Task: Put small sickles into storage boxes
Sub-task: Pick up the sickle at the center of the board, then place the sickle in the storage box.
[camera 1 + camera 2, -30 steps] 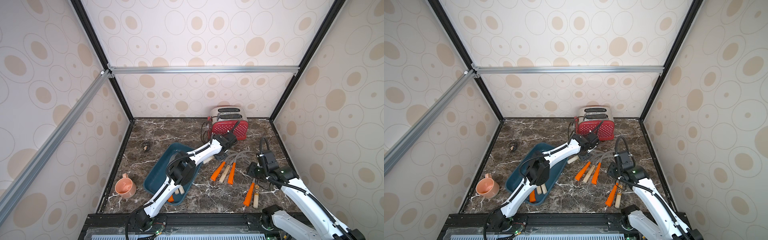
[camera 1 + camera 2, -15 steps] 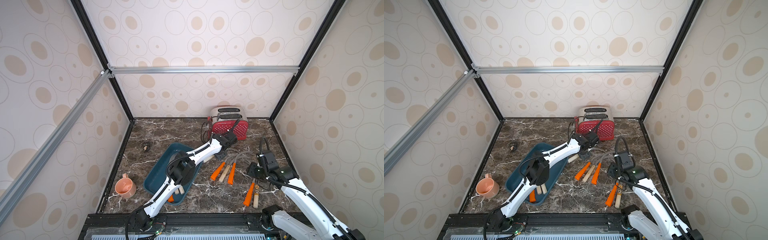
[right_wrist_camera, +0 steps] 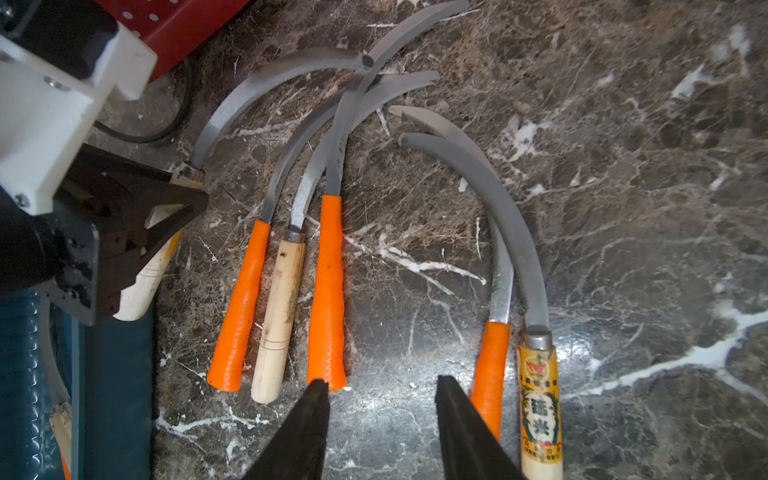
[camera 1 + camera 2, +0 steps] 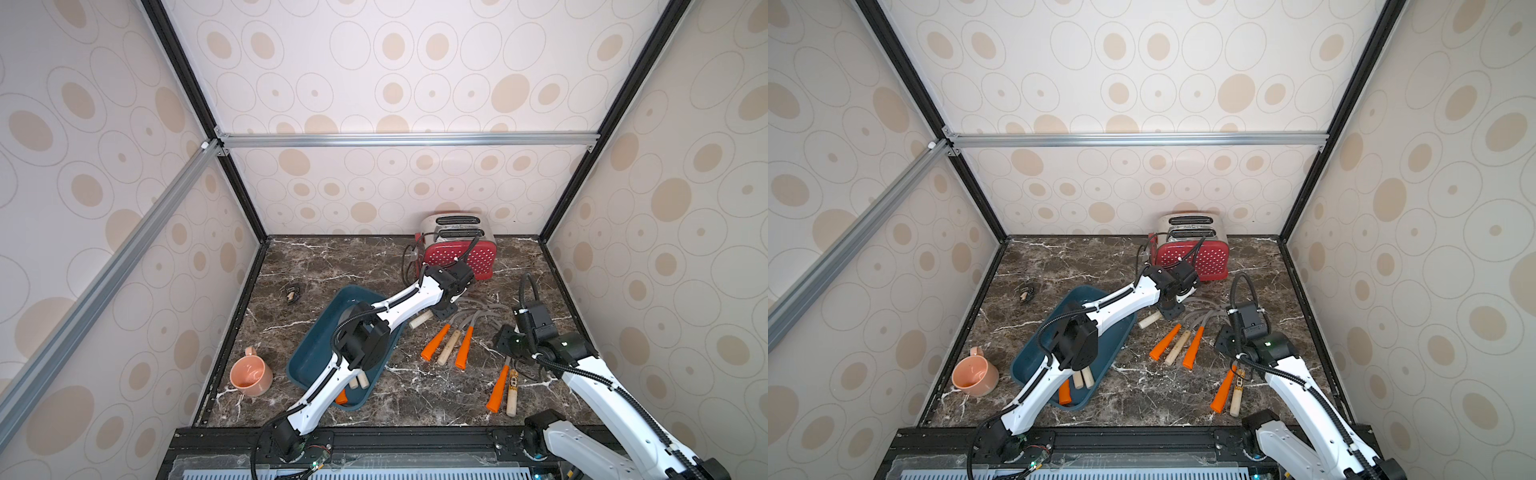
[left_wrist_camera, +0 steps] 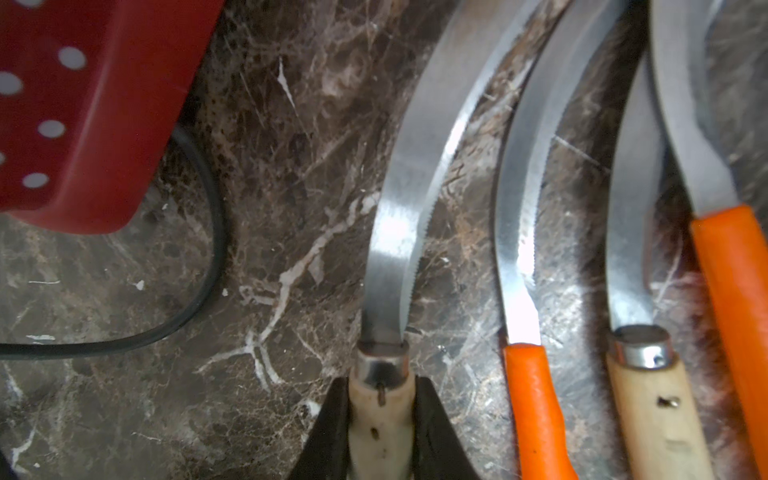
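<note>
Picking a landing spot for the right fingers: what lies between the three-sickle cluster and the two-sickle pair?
Only bare marble tabletop, seen in the right wrist view.

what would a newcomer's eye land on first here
The bright orange and pale wood handles of the sickles stand out first, fanned out on the dark marble table to the right of the teal tray. Next comes the left gripper, shut on a wood-handled sickle just in front of the red polka-dot toaster at the back.
</note>
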`<state>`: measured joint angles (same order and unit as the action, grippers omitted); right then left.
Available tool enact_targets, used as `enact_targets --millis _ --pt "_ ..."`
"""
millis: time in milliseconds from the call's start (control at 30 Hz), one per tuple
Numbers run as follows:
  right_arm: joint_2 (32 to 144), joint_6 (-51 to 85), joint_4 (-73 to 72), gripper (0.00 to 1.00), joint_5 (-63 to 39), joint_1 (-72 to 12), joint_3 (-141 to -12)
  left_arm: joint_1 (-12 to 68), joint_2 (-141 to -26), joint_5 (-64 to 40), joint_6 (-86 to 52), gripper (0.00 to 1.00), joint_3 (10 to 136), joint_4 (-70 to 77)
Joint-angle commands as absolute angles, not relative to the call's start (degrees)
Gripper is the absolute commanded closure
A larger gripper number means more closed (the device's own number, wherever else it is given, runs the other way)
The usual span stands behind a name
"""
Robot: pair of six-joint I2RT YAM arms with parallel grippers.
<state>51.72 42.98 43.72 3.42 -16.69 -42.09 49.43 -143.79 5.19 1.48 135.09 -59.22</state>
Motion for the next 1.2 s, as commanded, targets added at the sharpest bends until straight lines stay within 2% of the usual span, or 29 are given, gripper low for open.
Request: enact_targets --millis 0,200,567,900,1167 --pt "51.33 43.15 44.94 0.54 4.37 -16.36 -42.26 49.15 -141.04 1.04 0.00 0.87 137.70 -60.60" --pt "49.85 43.15 46.72 0.54 6.03 -16.40 -44.13 49.13 -137.17 -2.84 0.13 0.87 137.20 -61.06" --pt "47.13 42.05 50.57 0.53 9.71 -16.38 -48.98 49.15 -124.92 -3.08 2.36 0.86 130.41 -64.87" --pt "52.02 41.32 46.57 0.53 6.26 -16.35 -49.48 45.77 -104.00 -0.39 1.97 0.85 106.15 -61.07" --pt "56.13 41.66 43.39 0.54 3.14 -14.89 -49.86 35.20 -91.00 -0.63 2.43 0.86 90.54 -61.60"
